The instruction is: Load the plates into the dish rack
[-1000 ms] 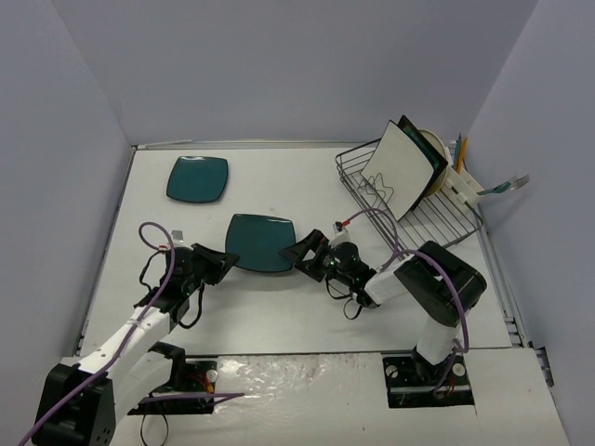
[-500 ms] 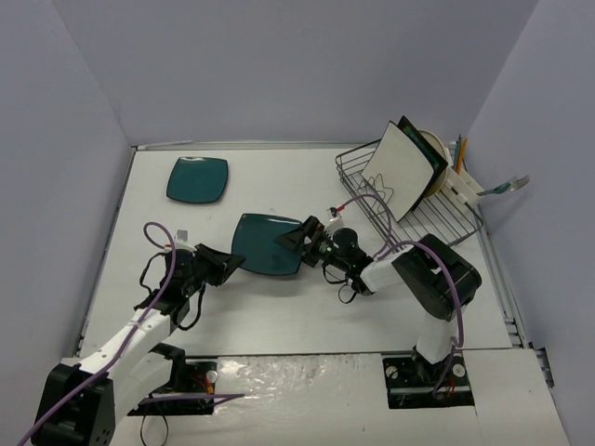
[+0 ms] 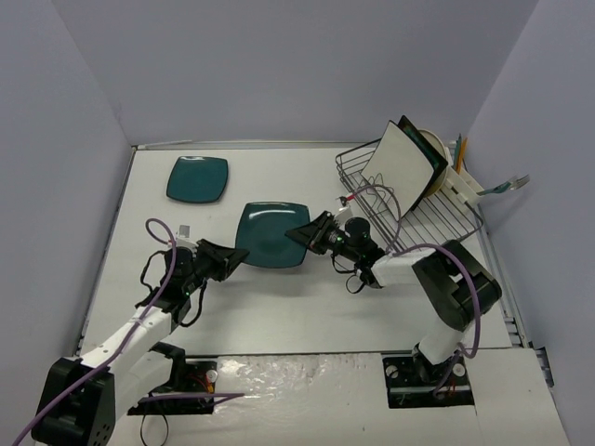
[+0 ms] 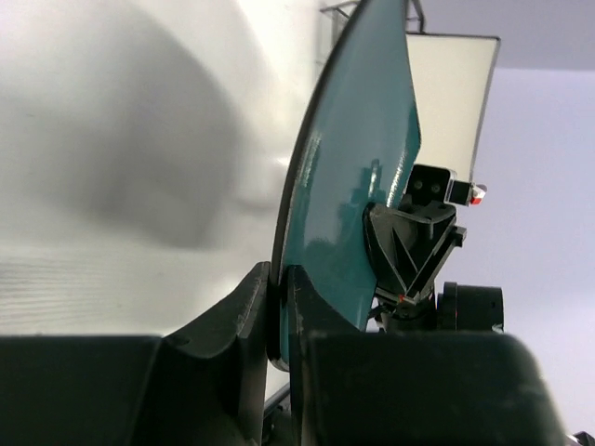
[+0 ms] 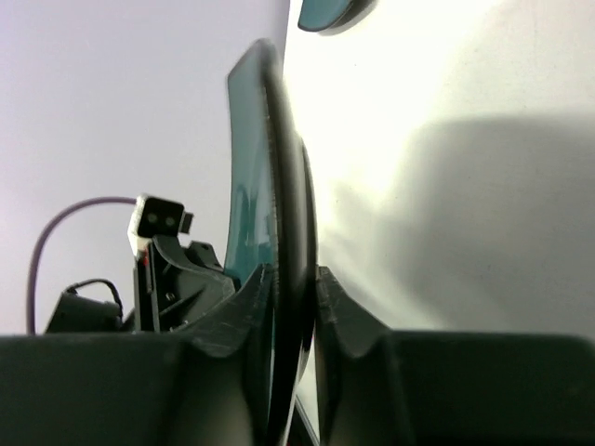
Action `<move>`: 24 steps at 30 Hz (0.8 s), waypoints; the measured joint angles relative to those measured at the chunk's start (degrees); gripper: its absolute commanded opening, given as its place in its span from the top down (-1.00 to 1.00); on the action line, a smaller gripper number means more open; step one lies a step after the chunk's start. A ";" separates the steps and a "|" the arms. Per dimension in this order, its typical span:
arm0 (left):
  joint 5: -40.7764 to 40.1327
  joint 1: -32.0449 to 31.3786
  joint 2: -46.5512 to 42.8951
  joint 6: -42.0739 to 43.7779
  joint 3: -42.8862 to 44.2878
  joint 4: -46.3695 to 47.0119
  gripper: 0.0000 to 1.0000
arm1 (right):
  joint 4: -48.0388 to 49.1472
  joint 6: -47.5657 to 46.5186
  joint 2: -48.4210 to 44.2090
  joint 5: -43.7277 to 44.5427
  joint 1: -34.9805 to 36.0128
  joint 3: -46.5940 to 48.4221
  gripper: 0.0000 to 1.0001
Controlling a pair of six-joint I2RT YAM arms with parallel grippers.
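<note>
Leaning in the dish rack, several plates stand.

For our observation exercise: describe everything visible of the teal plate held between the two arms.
The plate is a dark teal rounded square, glossy like glazed ceramic, with a raised rim. It hangs face up, well above the table, near its middle. The left gripper pinches its near-left corner, the right gripper its right edge, both jaws shut on the rim.

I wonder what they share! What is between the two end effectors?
A dark teal plate, pinched at opposite edges by the left end effector and the right end effector. The top view shows it.
</note>
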 measured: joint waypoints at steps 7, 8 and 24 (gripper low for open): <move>1.98 -0.30 -0.18 5.26 2.32 -2.08 -0.75 | -14.84 -11.08 -8.60 0.64 -0.78 3.41 1.00; 1.88 -0.24 -0.37 6.48 2.89 -3.52 -0.82 | -19.72 -14.54 -10.14 1.56 -1.13 4.72 1.00; -12.35 1.00 -1.79 44.91 27.57 -42.80 -0.94 | -81.53 -62.80 -18.26 12.35 -20.26 49.57 1.00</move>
